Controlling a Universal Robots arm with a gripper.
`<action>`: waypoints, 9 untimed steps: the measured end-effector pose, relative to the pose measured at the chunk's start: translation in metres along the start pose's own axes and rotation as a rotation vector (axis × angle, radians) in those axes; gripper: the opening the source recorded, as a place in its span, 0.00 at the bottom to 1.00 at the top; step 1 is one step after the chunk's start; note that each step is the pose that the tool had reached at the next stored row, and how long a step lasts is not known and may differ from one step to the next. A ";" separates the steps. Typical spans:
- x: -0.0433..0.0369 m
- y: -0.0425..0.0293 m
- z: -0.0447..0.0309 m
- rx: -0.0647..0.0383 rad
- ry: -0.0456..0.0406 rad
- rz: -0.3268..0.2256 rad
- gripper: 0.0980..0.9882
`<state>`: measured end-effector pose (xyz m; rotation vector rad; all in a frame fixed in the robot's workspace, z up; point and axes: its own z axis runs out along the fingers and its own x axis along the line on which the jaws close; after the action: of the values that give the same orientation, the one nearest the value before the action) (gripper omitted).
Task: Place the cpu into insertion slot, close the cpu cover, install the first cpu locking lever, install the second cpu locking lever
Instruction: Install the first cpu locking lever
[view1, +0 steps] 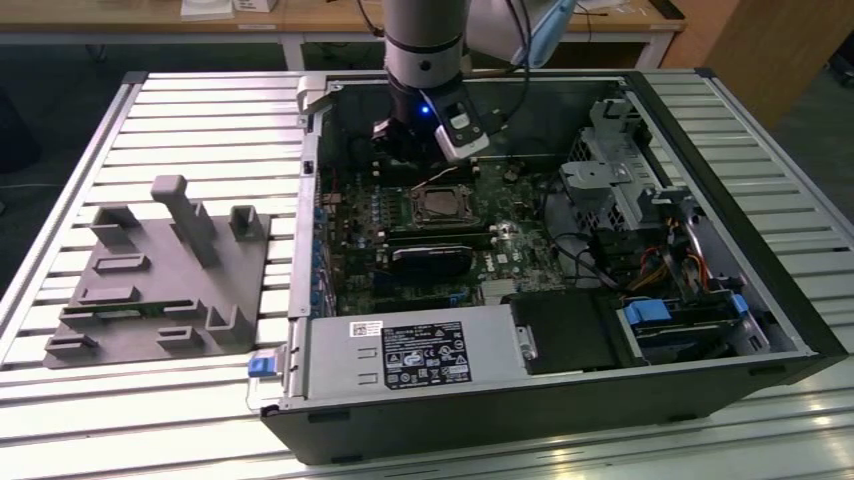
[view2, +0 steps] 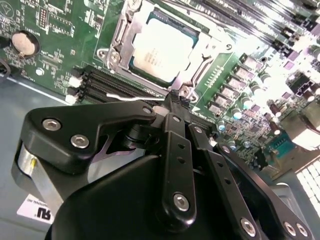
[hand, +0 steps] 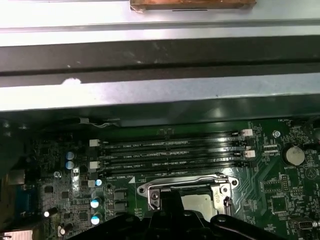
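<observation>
Reaching down into the open computer case (view1: 561, 405) at the centre of the exterior view, the arm's gripper (view1: 420, 160) hangs low over the green motherboard (view1: 358, 262), near the insertion slot (view1: 441, 206). We see the cpu (view2: 161, 47) lying flat in that slot. Its pale metal top shows through the window of the cpu cover (hand: 186, 183), which looks lowered around it.

In the second wrist view the fingers (view2: 172, 130) are drawn together until their tips meet, right at a corner of the socket beside a retaining screw (view2: 187, 91). We cannot tell whether a thin lever is pinched between them. On the exterior view's left, a grey fixture block (view1: 160, 270) sits on the slatted worktop (view1: 200, 110), well apart from the case.

We judge the chip placed and the cover down, with the work at one of the locking levers. To do this step well, we would keep the tips low and square to the lever's rod. The push should follow the lever's swing rather than bear down on the frame, then ease it sideways under its hook. The long black memory slots (hand: 170, 150) lie just beside the socket, so the fingers have little room to stray. The cover should be watched too, so that it stays flat and does not spring up.
</observation>
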<state>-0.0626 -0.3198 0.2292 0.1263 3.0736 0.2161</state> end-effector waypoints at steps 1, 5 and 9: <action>-0.0007 0.0001 0.0004 0.003 -0.0003 0.000 0.01; -0.0034 0.0005 0.0021 0.018 -0.0015 -0.001 0.01; -0.0063 0.0010 0.0038 0.033 -0.0029 -0.002 0.01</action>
<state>-0.0561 -0.3189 0.2259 0.1248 3.0752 0.1650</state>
